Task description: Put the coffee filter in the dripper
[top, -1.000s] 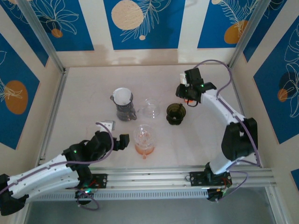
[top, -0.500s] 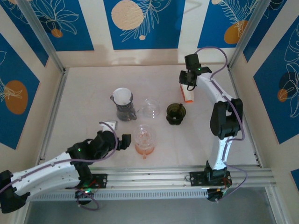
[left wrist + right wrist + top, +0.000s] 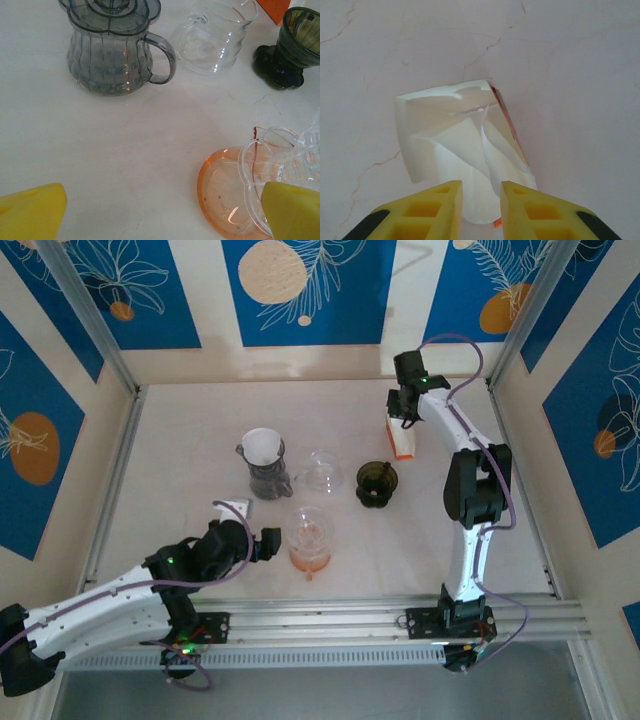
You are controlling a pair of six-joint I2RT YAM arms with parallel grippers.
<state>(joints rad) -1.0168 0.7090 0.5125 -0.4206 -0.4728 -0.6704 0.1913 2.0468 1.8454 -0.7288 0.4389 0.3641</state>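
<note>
- Two arms, one of them busy. At the table's 7 o'clock the left gripper (image 3: 160, 217) hangs with its jaws spread wide and nothing between them. It sits just at 9 o'clock of the clear dripper (image 3: 309, 528) on an orange saucer (image 3: 220, 200).
- Toward 10 o'clock, the grey jug (image 3: 265, 470) carries a white cone in its top. A clear glass piece (image 3: 320, 473) stands upright just at the jug's 3 o'clock.
- Right of centre, the dark green dripper (image 3: 377, 483) looks empty. It is probably the nearest target, though I cannot tell which dripper is meant.
- The paper filters (image 3: 402, 443) sit in an orange-edged stack at the table's 2 o'clock, near the green dripper's 1 o'clock.
- The right gripper (image 3: 481, 200) is over that stack, its jaws drawn to a narrow slot with nothing in it yet.
- To do it well, nip a single sheet near its rim and lift slowly and straight. Check that only one comes away before swinging toward 7 o'clock.
</note>
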